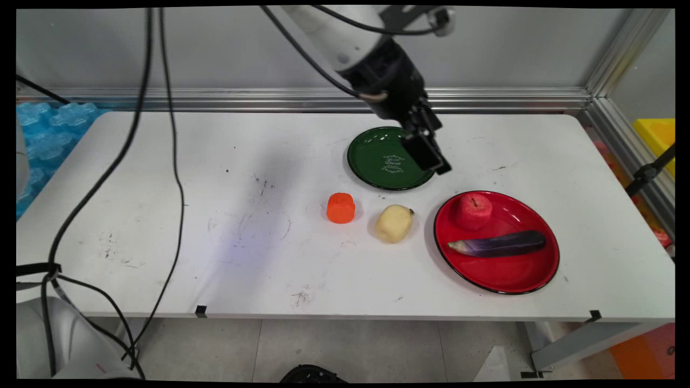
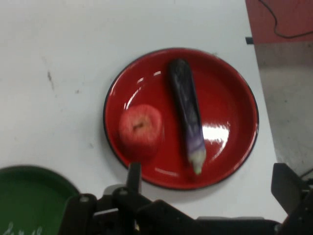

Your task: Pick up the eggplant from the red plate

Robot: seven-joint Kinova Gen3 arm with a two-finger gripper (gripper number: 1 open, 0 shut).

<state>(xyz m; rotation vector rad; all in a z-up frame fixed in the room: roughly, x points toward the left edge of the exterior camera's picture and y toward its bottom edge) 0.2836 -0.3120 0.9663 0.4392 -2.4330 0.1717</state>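
The arm slants down from the upper left, its gripper (image 1: 429, 153) hanging spread wide and empty above the green plate's (image 1: 372, 156) right rim, angled toward the red plate (image 1: 512, 275) near the table's (image 1: 161, 215) front-right corner.

A robotics laboratory test cell. A white table (image 1: 161, 215) stands inside a frame of aluminium rails (image 1: 485, 98) set against a plain grey wall (image 1: 215, 48). Black cables (image 1: 172, 134) hang across the work surface, which bears scuff marks and small black tape markers (image 1: 200, 311) at its near edge. Toy food on enamel plates, here a red plate (image 1: 517, 280) and a green plate (image 1: 372, 161), serves as props. Blue foam matting (image 1: 48, 134) lies beyond the table.
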